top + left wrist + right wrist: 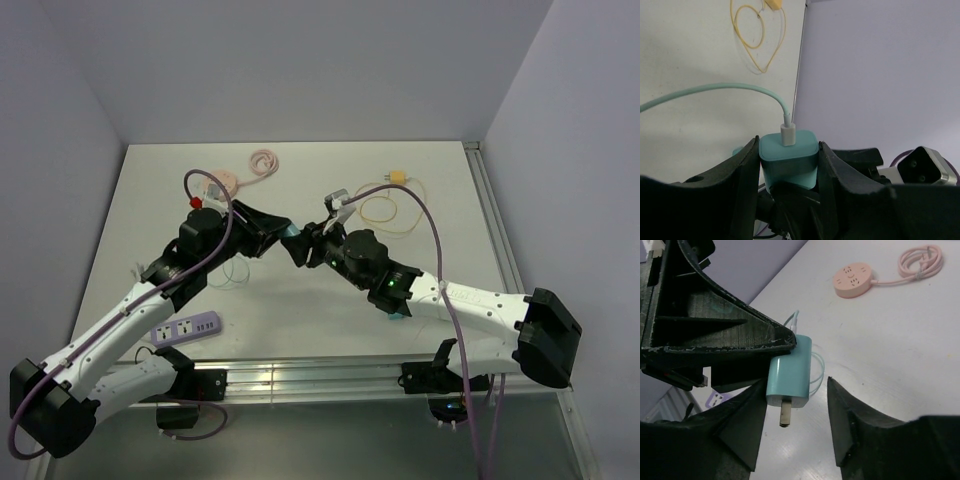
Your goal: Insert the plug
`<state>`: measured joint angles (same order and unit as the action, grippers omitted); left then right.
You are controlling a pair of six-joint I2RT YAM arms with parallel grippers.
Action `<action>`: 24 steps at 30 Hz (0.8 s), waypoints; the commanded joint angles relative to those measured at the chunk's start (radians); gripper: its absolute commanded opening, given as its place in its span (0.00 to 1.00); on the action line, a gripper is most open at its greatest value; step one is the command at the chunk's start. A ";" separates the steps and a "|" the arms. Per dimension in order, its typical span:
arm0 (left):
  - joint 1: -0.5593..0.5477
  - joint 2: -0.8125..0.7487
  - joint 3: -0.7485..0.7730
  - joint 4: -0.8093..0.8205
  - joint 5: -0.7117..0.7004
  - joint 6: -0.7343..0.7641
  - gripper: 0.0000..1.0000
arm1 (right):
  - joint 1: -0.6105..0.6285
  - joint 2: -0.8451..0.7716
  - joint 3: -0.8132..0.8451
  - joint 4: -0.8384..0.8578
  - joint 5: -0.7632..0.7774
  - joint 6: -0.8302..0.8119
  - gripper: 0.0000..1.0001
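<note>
1. The teal plug is a small rounded block, held in the air between the fingers of the left gripper, with its metal prongs bare.
2. A pale teal cable enters its back through a white connector.
3. The purple power strip lies flat, well apart from it.

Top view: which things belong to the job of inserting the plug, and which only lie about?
Job: teal plug in left gripper; right gripper; purple power strip, pink round socket (either may be the target).
Lying about: yellow cable.
</note>
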<state>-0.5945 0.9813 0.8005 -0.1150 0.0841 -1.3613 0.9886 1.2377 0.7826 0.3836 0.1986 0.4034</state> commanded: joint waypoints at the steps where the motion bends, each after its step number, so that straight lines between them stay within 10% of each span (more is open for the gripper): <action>1: -0.016 -0.004 0.014 0.058 0.002 -0.022 0.00 | 0.004 -0.010 0.030 0.067 0.082 0.000 0.51; 5: -0.028 -0.024 0.000 0.077 0.012 -0.010 0.00 | 0.004 -0.014 0.040 0.046 0.079 -0.002 0.00; 8: -0.028 -0.029 0.005 0.071 0.029 0.022 0.04 | 0.004 -0.027 0.026 0.055 0.065 0.000 0.00; 12: -0.028 -0.047 0.023 0.006 0.033 0.118 0.68 | 0.004 -0.070 -0.015 0.052 0.061 -0.024 0.00; 14: -0.028 -0.079 0.029 -0.032 0.023 0.157 0.79 | 0.002 -0.107 -0.045 0.041 0.047 -0.043 0.00; 24: -0.028 -0.231 0.089 -0.135 0.006 0.457 0.75 | -0.083 -0.333 -0.137 -0.106 -0.188 -0.158 0.00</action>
<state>-0.6197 0.7818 0.8288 -0.2302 0.0891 -1.0454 0.9405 0.9672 0.6537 0.3069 0.1093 0.2989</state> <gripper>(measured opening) 0.777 0.387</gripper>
